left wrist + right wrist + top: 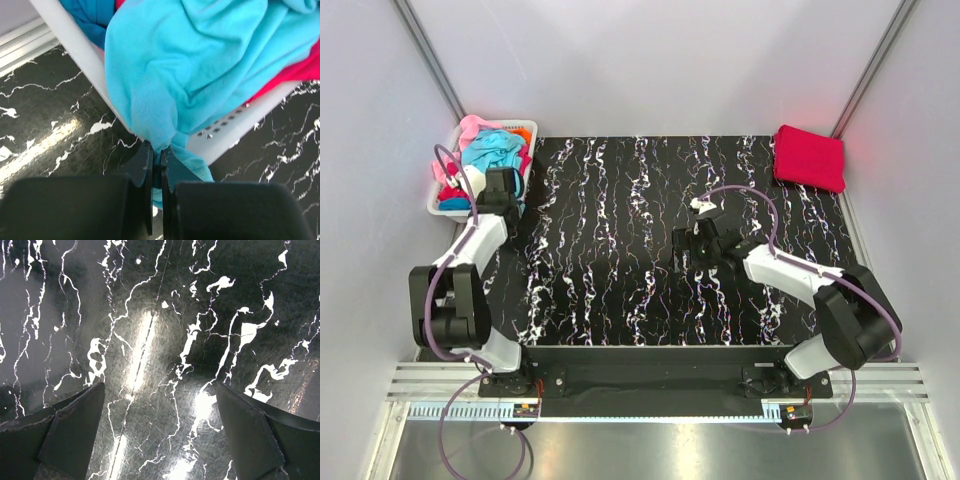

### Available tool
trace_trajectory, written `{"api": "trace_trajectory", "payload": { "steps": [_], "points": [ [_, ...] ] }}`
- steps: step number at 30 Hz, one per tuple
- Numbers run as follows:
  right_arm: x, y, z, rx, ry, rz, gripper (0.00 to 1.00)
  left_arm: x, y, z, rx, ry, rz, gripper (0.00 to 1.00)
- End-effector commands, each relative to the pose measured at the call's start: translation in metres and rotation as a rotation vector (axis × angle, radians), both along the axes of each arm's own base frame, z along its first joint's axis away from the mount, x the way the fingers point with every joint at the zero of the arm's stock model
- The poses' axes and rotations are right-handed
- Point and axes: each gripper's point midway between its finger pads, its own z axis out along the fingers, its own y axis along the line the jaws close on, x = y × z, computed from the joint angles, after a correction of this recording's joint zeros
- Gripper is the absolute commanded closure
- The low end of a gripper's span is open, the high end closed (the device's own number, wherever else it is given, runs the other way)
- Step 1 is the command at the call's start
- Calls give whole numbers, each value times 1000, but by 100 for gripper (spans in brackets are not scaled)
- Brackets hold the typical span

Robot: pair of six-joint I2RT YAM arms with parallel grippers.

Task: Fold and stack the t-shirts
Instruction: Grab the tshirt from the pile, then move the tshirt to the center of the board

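Well, the left gripper (156, 159) pinches a bunched fold of the cyan shirt (200, 70) spilling over the basket (70, 40) rim. Soft and light, it'll drape; the shoulders look a better hold. Right gripper (159, 430) hangs wide open over the table (150, 315).

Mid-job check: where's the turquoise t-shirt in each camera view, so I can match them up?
Top external: upper left, turquoise t-shirt heaped in the white basket.
Left wrist: fills the upper centre, spilling over the basket wall, a fold pinched in the left pincer.
Right wrist: not in it, only marbled tabletop.
Shared landmark: the white basket, in top external and left wrist views.
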Motion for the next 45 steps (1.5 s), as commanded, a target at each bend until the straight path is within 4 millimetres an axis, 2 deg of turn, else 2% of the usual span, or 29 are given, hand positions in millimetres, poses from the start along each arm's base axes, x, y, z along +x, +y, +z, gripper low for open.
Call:
{"api": "trace_trajectory", "payload": {
  "steps": [1,3,7,8,9,10,11,12,13,14,16,17,19,20,22,23,24,25,26,30,33,34,35,37,40,41,43,44,45],
  "points": [
    [19,12,25,35,-82,-13,0,-7,-17,48,14,-109,-71,100],
    [21,14,30,45,-92,-14,0,-10,-41,67,51,-138,-142,100],
    [29,3,40,19,-116,-95,0,-21,-82,124,137,-229,-292,100],
    [32,1,44,13,-126,-113,0,-18,-107,139,118,-266,-387,100],
    [34,-3,49,1,-137,-136,0,-18,-118,148,113,-283,-438,100],
    [39,-12,54,-28,-159,-183,0,-17,-128,155,118,-293,-494,100],
    [42,-19,59,-56,-168,-216,0,-15,-156,171,83,-329,-616,100],
    [45,-27,69,-64,-189,-269,1,-15,-170,179,82,-342,-674,100],
    [48,-45,73,-128,-214,-341,0,-16,-183,182,101,-327,-740,100],
    [53,-52,86,-138,-246,-385,0,-15,-214,197,102,-343,-838,100],
    [55,-76,106,-173,-295,-495,1,-19,-244,204,181,-311,-964,100],
    [57,-87,118,-172,-314,-545,0,-26,-281,219,194,-337,-1073,100],
    [53,-107,135,-154,-335,-642,0,-40,-314,223,261,-311,-1196,100],
    [53,-118,140,-148,-340,-687,0,-58,-346,246,274,-361,-1268,100],
    [45,-134,151,-125,-350,-741,0,-76,-380,250,312,-365,-1365,100],
    [42,-141,150,-129,-348,-759,0,-97,-406,264,311,-411,-1428,100],
    [38,-152,160,-112,-367,-793,0,-107,-418,267,319,-422,-1454,100],
    [33,-160,161,-127,-372,-814,0,-113,-429,264,340,-412,-1484,100],
    [29,-168,161,-136,-377,-834,0,-126,-440,271,355,-430,-1489,100],
    [7,-197,188,-93,-458,-931,1,-147,-451,283,393,-454,-1484,100],
    [0,-207,196,-83,-486,-954,0,-151,-447,294,393,-479,-1452,98],
    [0,-207,197,-83,-486,-948,0,-148,-443,295,401,-476,-1425,89],
    [-1,-207,200,-77,-489,-946,0,-140,-435,286,433,-443,-1367,89],
    [0,-203,200,-74,-480,-924,0,-131,-426,270,469,-391,-1292,89],
    [1,-200,197,-73,-466,-904,0,-125,-414,258,450,-358,-1192,90],
    [1,-199,194,-78,-460,-900,0,-120,-403,251,465,-337,-1120,92],
    [3,-195,189,-81,-442,-883,0,-118,-389,256,422,-356,-1043,94],
    [3,-195,187,-81,-437,-881,0,-115,-375,255,427,-350,-981,95],
    [4,-193,185,-82,-430,-871,1,-117,-364,265,396,-378,-943,98]
  ]
}}
